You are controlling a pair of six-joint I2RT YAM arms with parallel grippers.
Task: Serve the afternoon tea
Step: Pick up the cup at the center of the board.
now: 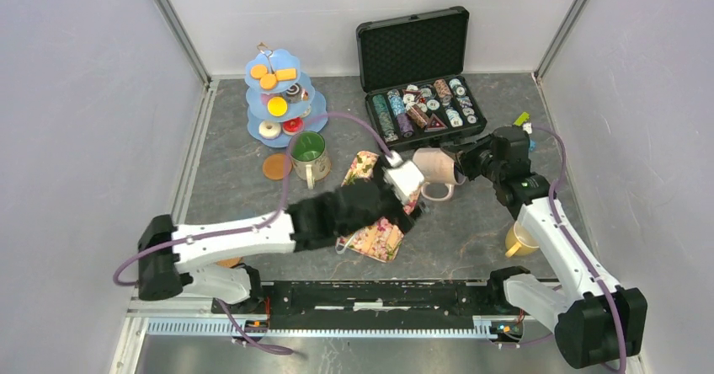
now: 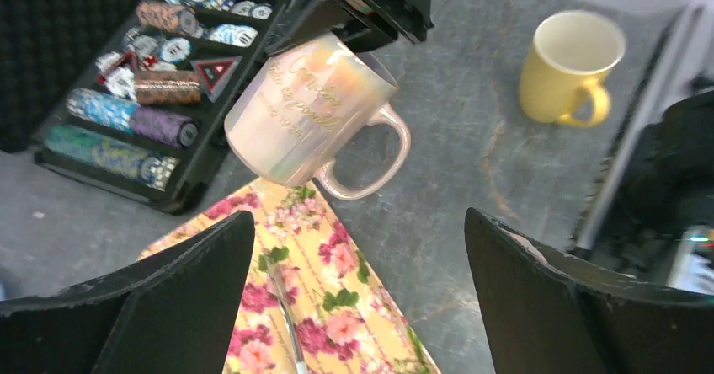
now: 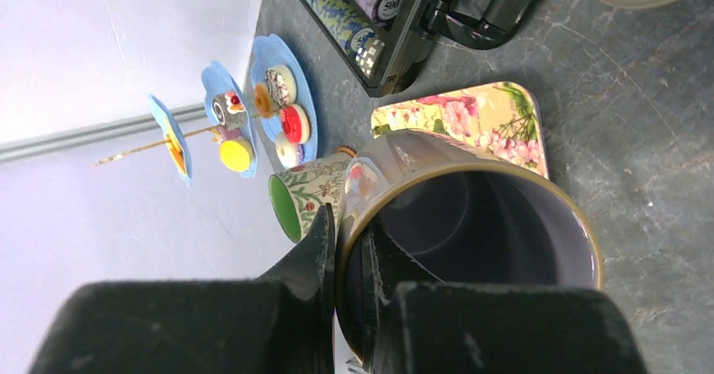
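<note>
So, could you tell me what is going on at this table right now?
The right tool is shut on the rim of the pearly lilac mug, holding it tilted near the poker chip case. The left tool hangs wide open over the floral placemat, just short of that mug, holding nothing. The green-lined mug stands beside a round coaster by the blue tiered stand of toy cakes. The yellow mug sits by the right arm.

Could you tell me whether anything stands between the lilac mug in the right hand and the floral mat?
Yes: the left hand, open, hangs over the middle of the floral mat, just beside the lilac mug. The right hand grips the mug's rim. Only the mat's ends show bare from above.
</note>
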